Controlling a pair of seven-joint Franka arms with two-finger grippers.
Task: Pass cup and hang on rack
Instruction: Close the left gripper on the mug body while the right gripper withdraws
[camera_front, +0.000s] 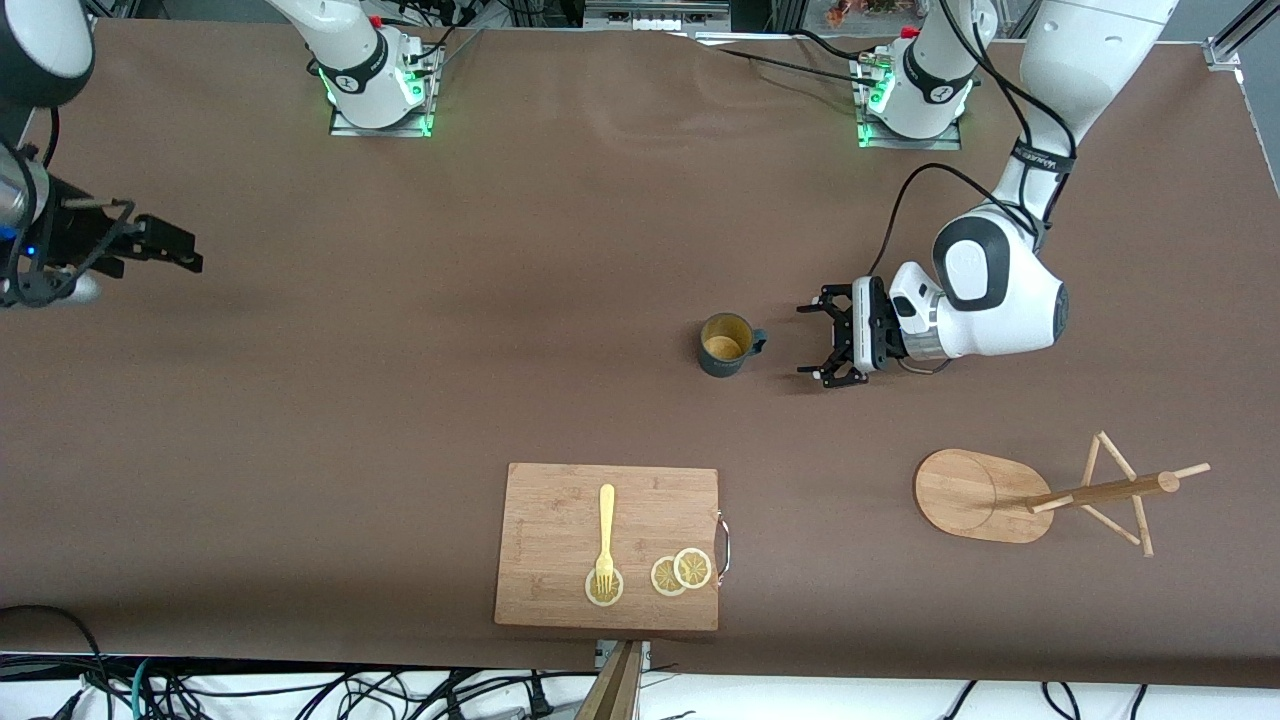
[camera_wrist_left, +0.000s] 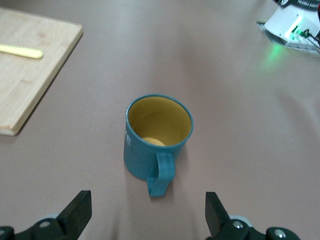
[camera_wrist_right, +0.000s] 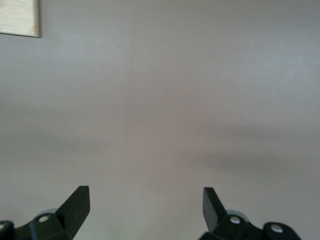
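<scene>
The dark teal cup (camera_front: 727, 344) stands upright on the brown table, yellowish-tan inside up, its loop handle toward my left gripper. My left gripper (camera_front: 812, 340) is open and empty, low beside the cup on the left arm's end side, a short gap from the handle. In the left wrist view the cup (camera_wrist_left: 156, 142) sits just ahead of the left gripper (camera_wrist_left: 148, 210), handle between the spread fingers' line. The wooden rack (camera_front: 965, 490), oval base with pole and pegs, is nearer the front camera. My right gripper (camera_front: 185, 250) is moving, open, at the right arm's end, also seen in its wrist view (camera_wrist_right: 146, 205) over bare table.
A wooden cutting board (camera_front: 560, 520) lies near the front edge with a yellow fork (camera_front: 606, 530) and lemon slices (camera_front: 680, 572) on it. The board also shows in the left wrist view (camera_wrist_left: 30, 75) and its corner in the right wrist view (camera_wrist_right: 19, 17).
</scene>
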